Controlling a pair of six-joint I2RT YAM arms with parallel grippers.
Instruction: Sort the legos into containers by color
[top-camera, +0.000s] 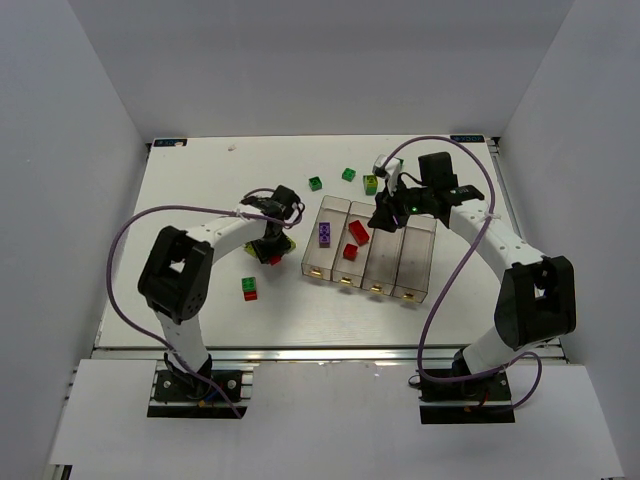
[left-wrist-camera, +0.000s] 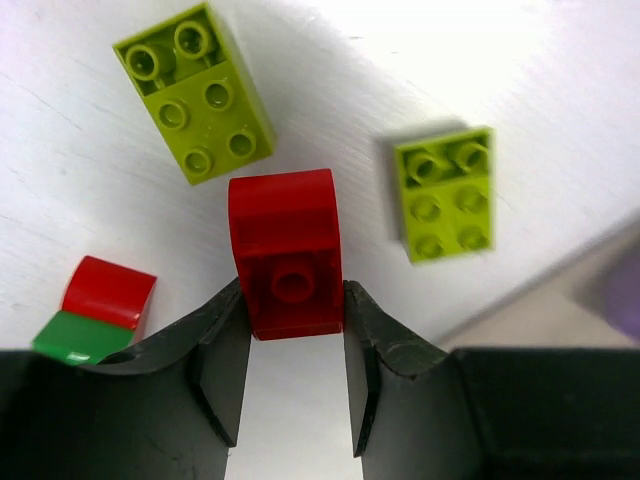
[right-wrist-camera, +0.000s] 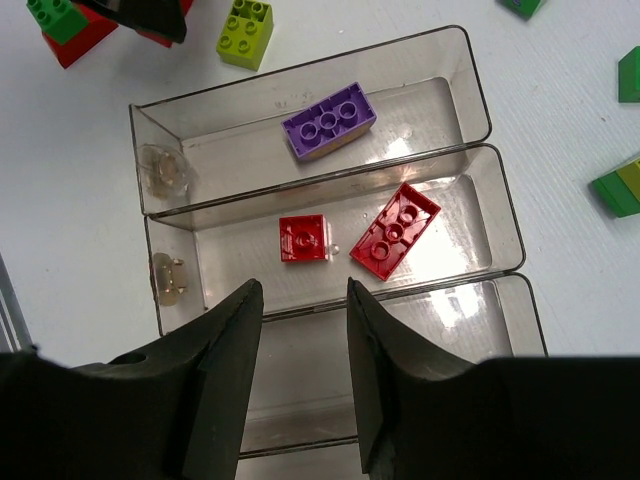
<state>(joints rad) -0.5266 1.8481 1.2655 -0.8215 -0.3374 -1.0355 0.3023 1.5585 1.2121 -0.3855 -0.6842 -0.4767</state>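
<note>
One red brick (left-wrist-camera: 288, 255) is found on the bench (left-wrist-camera: 80, 200), left of the containers (top-camera: 385, 270). Its long axis runs straight out from the left gripper (left-wrist-camera: 292, 292), whose jaws are pressed against both flanks. The right gripper (right-wrist-camera: 300, 330) is held over the containers, jaws parted and empty.

White table (top-camera: 200, 180), plain white walls (top-camera: 320, 60) around.

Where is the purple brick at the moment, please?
In the top view, the purple brick lies alone in the leftmost bin, beside two red bricks in the next bin.
</note>
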